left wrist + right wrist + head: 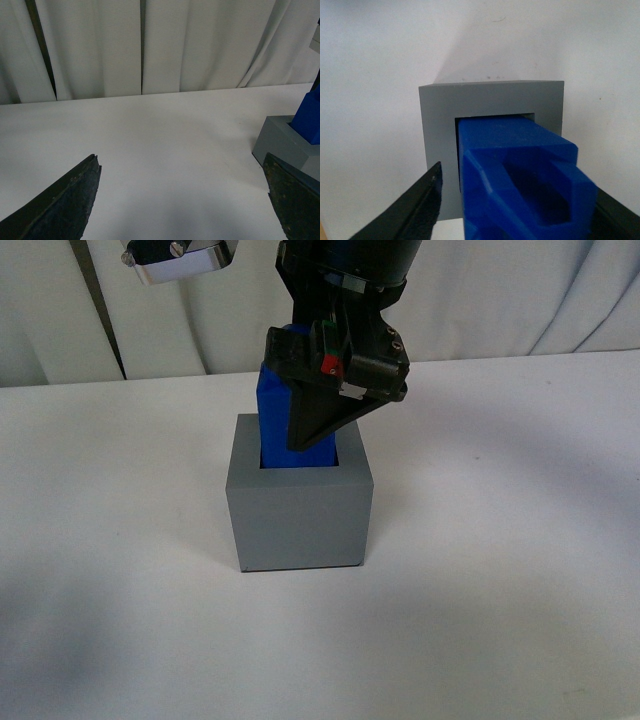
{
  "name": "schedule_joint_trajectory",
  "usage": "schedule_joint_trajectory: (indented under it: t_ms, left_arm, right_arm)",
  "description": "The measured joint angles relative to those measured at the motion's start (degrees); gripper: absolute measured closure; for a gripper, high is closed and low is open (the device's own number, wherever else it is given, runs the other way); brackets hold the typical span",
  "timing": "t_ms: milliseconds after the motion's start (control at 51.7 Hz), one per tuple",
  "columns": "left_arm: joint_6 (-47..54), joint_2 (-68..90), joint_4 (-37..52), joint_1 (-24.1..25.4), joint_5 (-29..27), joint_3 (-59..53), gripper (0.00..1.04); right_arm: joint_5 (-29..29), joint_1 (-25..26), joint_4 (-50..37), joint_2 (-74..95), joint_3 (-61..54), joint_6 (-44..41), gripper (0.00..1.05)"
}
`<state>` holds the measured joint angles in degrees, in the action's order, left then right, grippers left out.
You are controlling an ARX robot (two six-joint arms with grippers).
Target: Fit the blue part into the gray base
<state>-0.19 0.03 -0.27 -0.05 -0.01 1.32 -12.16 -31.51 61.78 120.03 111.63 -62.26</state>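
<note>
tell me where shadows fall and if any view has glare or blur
Front view: soft shadow on the table around the gray base, glare on the shiny metal piece at top left. Left wrist view: the left gripper is dark, with a dim shadow between its fingers. Right wrist view: the blue part is close to the lens, slightly soft.

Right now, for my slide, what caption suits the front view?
Right hand straddles the blue part standing partly inside the gray base's recess.

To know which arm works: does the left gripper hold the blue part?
No, the left gripper is open and empty, away from the blue part.
</note>
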Motion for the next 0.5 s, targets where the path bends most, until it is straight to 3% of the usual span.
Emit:
schedule_joint_trajectory:
  t_ms: [194,503]
  left_arm:
    - [0.0,0.0,0.0,0.0,0.0,0.0,0.06]
    - [0.0,0.0,0.0,0.0,0.0,0.0,0.06]
  right_arm:
    - [-3.9,1.1,-2.1,-1.0,-0.5,2.3,0.05]
    - [-12.3,7.7,-6.8,-12.1,-9.9,3.8,0.07]
